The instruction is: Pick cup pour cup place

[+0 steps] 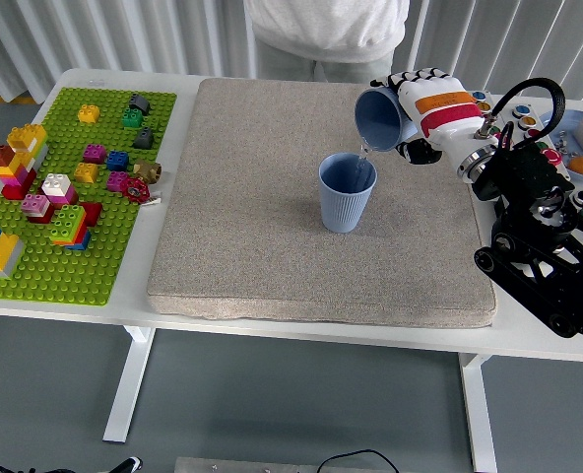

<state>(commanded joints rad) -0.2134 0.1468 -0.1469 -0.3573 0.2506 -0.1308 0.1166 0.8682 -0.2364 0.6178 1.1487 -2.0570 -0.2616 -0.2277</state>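
A blue ribbed cup point(347, 193) stands upright in the middle of the grey mat point(272, 197). Just above and to its right, my right hand point(424, 113) is shut on a second blue cup point(380, 118), tipped far over with its mouth facing left and down. A thin stream of water runs from its lip into the standing cup. The black right arm point(533, 227) comes in from the right edge. My left hand is out of the picture.
A green baseplate point(70, 197) with several coloured bricks lies at the table's left. A person in a white top point(326, 30) stands at the far side. Coloured buttons and small objects point(528, 118) sit at the far right.
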